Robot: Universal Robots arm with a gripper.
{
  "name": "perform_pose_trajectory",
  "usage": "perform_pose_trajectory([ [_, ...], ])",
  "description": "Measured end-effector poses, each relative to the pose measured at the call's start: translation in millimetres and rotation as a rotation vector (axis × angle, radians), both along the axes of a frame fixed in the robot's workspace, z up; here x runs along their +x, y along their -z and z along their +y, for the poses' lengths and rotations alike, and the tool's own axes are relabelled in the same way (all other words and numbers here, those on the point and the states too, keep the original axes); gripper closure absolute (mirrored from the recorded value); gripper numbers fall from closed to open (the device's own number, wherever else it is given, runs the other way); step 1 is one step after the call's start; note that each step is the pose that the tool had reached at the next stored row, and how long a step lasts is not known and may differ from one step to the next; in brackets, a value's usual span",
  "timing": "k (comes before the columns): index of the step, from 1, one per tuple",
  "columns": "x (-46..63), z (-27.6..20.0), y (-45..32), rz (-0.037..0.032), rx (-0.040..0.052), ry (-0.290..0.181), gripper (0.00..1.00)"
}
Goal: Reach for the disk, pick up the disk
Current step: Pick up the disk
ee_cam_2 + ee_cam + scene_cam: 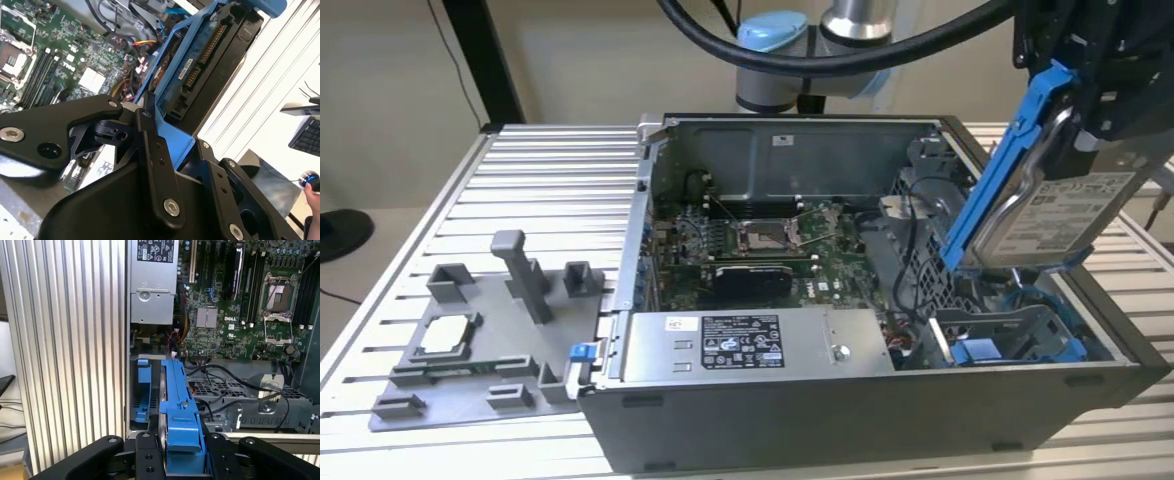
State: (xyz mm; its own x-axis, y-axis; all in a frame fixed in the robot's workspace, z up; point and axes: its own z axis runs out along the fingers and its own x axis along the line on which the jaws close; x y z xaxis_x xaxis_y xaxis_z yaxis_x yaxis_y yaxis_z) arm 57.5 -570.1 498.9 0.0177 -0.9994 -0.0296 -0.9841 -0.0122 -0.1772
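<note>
Pickup's basically done: we've got the disk [1047, 215] clamped in the gripper [182, 452] jaws, hanging clear above the computer case [854, 420], touching nothing.

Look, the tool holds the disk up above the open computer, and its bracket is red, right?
Not red. The bracket around the disk is blue, as the exterior view shows. The rest is right: the tool holds the disk up above the open computer.

The exterior view looks down from the front at the open case [881, 300] on the counter [547, 170]. Both wrist views sit close behind the gripper [182, 460], sharing the motherboard [235, 315].
</note>
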Motion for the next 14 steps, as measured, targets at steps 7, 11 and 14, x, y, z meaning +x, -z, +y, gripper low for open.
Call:
perform_pose_trajectory([
  [7, 0.2, -9.4, 0.5, 0.0000, 0.0000, 0.000, 1.00],
  [11, 0.3, -10.3, 0.8, 0.0000, 0.0000, 0.000, 1.00],
  [14, 0.3, -10.5, 0.8, 0.0000, 0.0000, 0.000, 1.00],
])
